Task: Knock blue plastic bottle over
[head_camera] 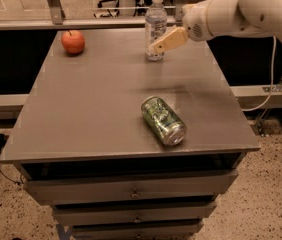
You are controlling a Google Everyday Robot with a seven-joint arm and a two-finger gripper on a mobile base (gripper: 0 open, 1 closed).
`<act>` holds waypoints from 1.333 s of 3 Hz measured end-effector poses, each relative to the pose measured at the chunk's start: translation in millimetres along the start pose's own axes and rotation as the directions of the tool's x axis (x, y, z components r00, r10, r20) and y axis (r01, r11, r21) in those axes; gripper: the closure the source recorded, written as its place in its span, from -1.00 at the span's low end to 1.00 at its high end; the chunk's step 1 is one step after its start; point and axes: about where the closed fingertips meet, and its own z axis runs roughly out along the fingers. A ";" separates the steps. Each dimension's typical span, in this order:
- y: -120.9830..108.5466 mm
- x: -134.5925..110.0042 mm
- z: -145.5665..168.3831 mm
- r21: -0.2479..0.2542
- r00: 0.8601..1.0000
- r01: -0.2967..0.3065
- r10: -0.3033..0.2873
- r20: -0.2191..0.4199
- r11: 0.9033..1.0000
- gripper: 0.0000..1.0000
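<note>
The blue plastic bottle (155,26), clear with a white cap and a pale label, stands upright near the back edge of the grey table (91,109). My gripper (161,44) comes in from the right on a white arm. Its tan fingertips overlap the bottle's lower right side in this view, at or very near it. A green drink can (163,120) lies on its side at the front right of the table.
A red apple (73,41) sits at the back left of the table. Drawers (131,191) run below the tabletop. A white cable (271,69) hangs at the right. A rail (81,21) runs behind the table.
</note>
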 end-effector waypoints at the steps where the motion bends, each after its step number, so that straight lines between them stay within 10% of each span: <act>1: -21.1 7.5 21.6 0.066 0.999 -0.011 0.008 0.043 0.998 -1.00; 4: -32.1 -6.6 65.4 0.023 0.980 -0.081 0.076 0.182 0.996 -1.00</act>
